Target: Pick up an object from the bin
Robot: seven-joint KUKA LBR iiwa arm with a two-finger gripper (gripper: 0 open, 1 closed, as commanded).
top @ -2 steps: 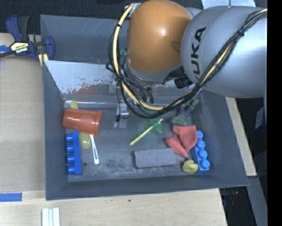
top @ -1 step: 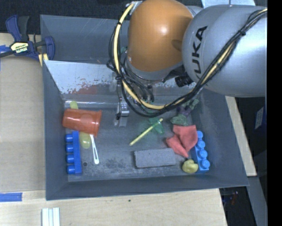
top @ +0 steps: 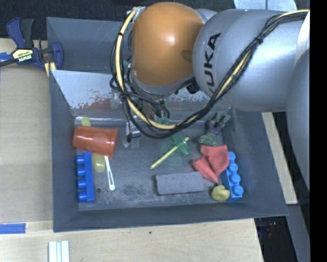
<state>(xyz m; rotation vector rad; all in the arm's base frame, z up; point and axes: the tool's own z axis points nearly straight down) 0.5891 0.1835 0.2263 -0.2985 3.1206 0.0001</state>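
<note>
My gripper (top: 132, 131) hangs below the orange wrist cover, over the back middle of the bin. Just to its left lies a red-orange cup (top: 95, 140) on its side, apart from the gripper. A yellow-green object and a separate white handle lie in front of the cup. To the gripper's right lies a green toy with a yellow stick (top: 171, 150) on the bin floor. A grey block (top: 179, 183) lies near the front wall. Nothing shows in the gripper.
A blue brick (top: 84, 177) lies along the left wall. A red soft piece (top: 212, 162), a second blue brick (top: 233, 176) and a yellow lump (top: 220, 192) crowd the right front. A dark green and purple toy (top: 218, 123) sits at the back right. The arm covers the bin's back.
</note>
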